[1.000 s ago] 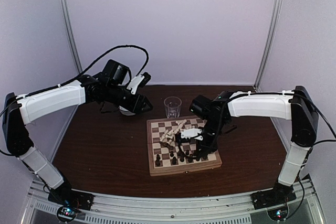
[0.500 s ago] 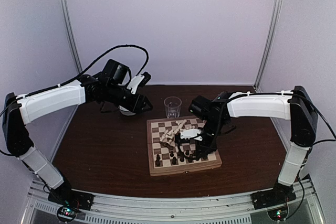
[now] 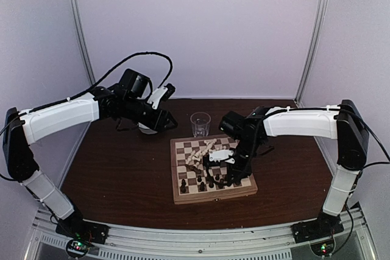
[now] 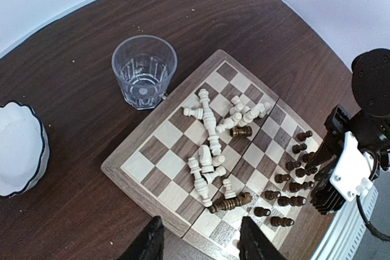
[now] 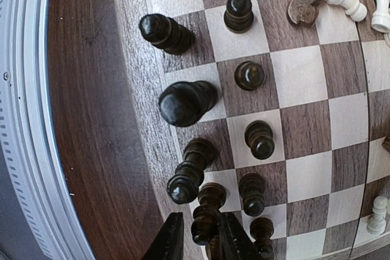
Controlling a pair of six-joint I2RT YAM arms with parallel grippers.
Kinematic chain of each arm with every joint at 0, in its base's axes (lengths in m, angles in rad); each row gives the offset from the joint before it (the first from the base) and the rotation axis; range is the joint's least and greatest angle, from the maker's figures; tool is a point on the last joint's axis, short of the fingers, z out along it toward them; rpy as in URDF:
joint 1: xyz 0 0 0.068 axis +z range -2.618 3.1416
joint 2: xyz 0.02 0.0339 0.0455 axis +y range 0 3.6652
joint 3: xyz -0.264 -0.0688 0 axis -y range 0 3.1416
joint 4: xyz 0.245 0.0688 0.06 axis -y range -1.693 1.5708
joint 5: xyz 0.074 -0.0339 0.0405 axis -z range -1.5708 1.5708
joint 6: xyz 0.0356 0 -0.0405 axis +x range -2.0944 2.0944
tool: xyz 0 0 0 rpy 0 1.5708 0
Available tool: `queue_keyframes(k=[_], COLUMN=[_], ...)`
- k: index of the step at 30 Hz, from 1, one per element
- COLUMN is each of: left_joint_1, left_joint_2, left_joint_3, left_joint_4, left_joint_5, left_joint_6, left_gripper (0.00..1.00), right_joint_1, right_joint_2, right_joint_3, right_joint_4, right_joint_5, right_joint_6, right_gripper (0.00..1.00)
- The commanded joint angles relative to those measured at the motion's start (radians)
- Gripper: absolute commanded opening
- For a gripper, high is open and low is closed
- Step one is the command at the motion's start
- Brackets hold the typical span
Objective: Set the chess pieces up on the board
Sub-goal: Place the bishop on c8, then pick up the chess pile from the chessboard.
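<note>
Plainly, the chess pieces (image 4: 210,135) are all on the board (image 4: 143,201), mid-table. The cream ones lie toppled in a central heap, and most dark ones stand in rows along the edge nearest the arms. The right gripper (image 5: 199,218) straddles one dark piece there, jaws narrow; contact cannot be confirmed. The left gripper (image 4: 200,223), jaws spread and empty, hangs well off to the left near a white bowl (image 4: 18,147). A glass (image 4: 144,71) stands just beside the board's far edge.

One board (image 4: 143,165), one glass (image 4: 144,71) (clear), one bowl (image 4: 18,147)

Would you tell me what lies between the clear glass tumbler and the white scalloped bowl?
Only bare dark brown tabletop, in the left wrist view; the clear glass tumbler and white scalloped bowl stand apart.
</note>
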Motion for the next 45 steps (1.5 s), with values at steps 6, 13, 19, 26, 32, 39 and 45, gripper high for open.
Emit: queue_keyframes(k=[6,13,19,26,32,39,45], left_joint_1=[0.011,0.01,0.007,-0.138,-0.277,-0.393,-0.424], left_joint_2=[0.01,0.02,0.077,0.209,0.35,0.486,0.539], left_joint_3=[0.031,0.032,0.07,0.159,0.336,0.488,0.557], left_joint_4=[0.009,0.009,-0.023,-0.097,-0.245,-0.383,-0.442], left_joint_5=[0.02,0.023,0.154,0.157,0.098,0.025,-0.067], left_joint_6=[0.011,0.011,0.031,0.094,0.161,0.2,0.219], left_gripper=[0.43,0.43,0.42,0.39,0.35,0.33,0.35], right_joint_1=[0.007,0.003,-0.038,-0.288,-0.423,-0.476,-0.479], right_joint_2=[-0.056,-0.124,-0.215,-0.405,-0.504,-0.548,-0.555], right_joint_3=[-0.002,0.007,-0.025,-0.16,-0.24,-0.268,-0.272], right_joint_4=[-0.011,-0.033,-0.033,0.093,0.169,0.197,0.198], right_joint_5=[0.02,0.063,0.065,-0.112,-0.178,-0.156,-0.166], right_joint_6=[0.019,0.013,0.007,0.073,0.104,0.103,0.097], right_gripper=[0.3,0.33,0.35,0.39,0.42,0.42,0.42])
